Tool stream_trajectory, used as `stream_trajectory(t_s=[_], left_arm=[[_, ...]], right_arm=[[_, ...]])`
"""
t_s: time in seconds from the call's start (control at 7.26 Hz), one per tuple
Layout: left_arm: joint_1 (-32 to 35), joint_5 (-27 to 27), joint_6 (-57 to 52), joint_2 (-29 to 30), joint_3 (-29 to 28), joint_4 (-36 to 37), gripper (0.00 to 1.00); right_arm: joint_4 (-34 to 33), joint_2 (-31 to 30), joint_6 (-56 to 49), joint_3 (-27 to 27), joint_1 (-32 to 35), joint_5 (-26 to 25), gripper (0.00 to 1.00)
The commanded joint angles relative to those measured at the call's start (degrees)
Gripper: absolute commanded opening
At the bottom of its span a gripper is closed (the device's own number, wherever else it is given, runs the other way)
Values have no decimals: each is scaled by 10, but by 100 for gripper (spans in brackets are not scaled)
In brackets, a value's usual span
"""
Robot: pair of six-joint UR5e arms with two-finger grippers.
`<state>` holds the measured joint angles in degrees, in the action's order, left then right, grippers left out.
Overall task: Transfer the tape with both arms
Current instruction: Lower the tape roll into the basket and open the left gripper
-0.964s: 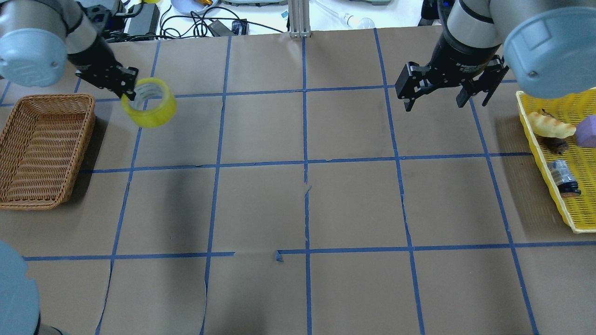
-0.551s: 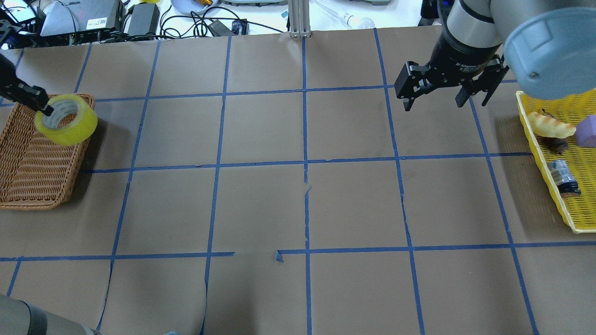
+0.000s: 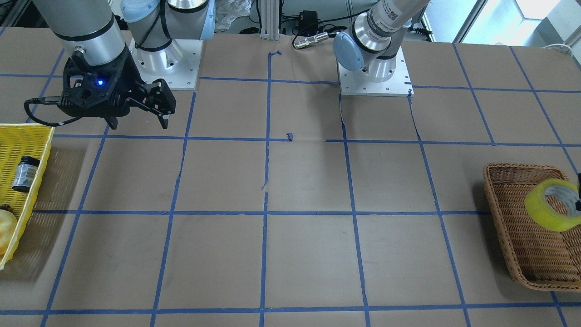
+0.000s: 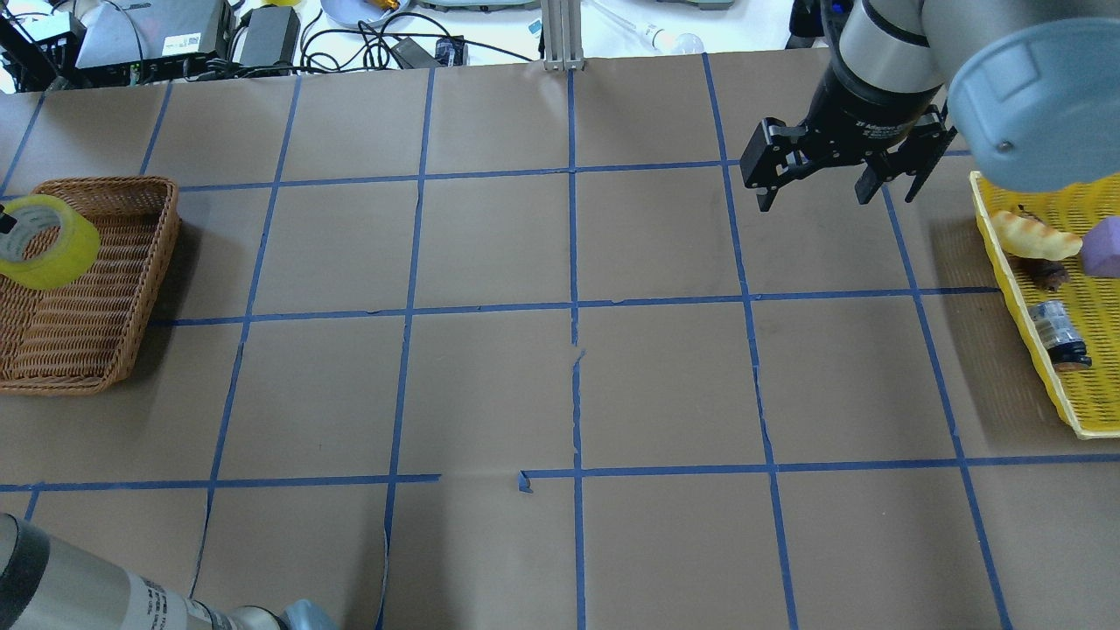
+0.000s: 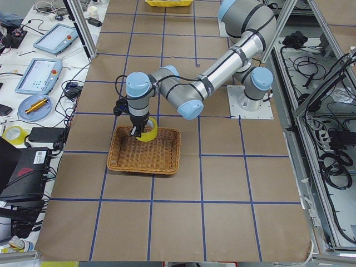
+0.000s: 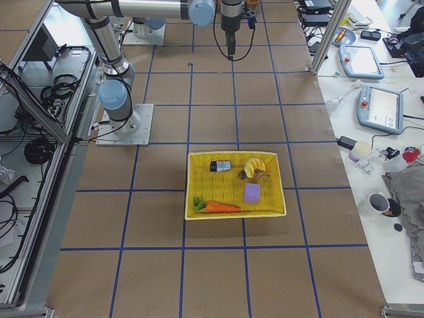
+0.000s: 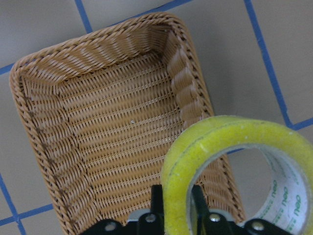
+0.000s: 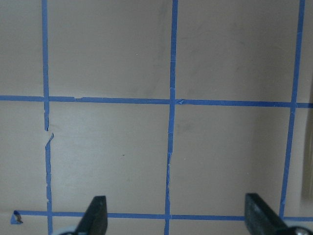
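The yellow tape roll (image 4: 44, 241) hangs over the wicker basket (image 4: 166, 227) at the table's left end. It also shows in the front view (image 3: 551, 204) and the left side view (image 5: 147, 132). In the left wrist view my left gripper (image 7: 177, 205) is shut on the wall of the tape (image 7: 234, 171), one finger inside the core and one outside. The basket (image 7: 29, 122) lies below it. My right gripper (image 4: 818, 188) is open and empty. It hovers above the far right of the table and also shows in the front view (image 3: 136, 122).
A yellow mesh basket (image 4: 1006, 262) at the right end holds a small dark bottle (image 4: 1059, 331), a bread piece (image 4: 1037, 234) and a purple block (image 4: 1104, 247). Cables and devices lie beyond the table's far edge.
My left arm has carried the tape leftward, from over the table beside the wicker basket to over the basket. The right gripper has stayed open and nearly still.
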<state>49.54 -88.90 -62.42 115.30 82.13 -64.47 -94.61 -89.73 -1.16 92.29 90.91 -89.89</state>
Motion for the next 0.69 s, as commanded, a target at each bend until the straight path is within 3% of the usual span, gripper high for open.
stream_trajectory(t_s=[0.0,0.14,0.28,0.55], left_arm=[[-2,16,-5,39,0,25,0],[-2,16,-2,43,3,27,12],[-2,16,2,42,2,27,49],[10,29,19,15,8,13,81]], right_arm=[[-1,0,0,0,-1,0,100],[0,-1,0,1,0,0,100],[0,-1,0,0,-1,0,100],[0,-1,0,0,-1,0,100]])
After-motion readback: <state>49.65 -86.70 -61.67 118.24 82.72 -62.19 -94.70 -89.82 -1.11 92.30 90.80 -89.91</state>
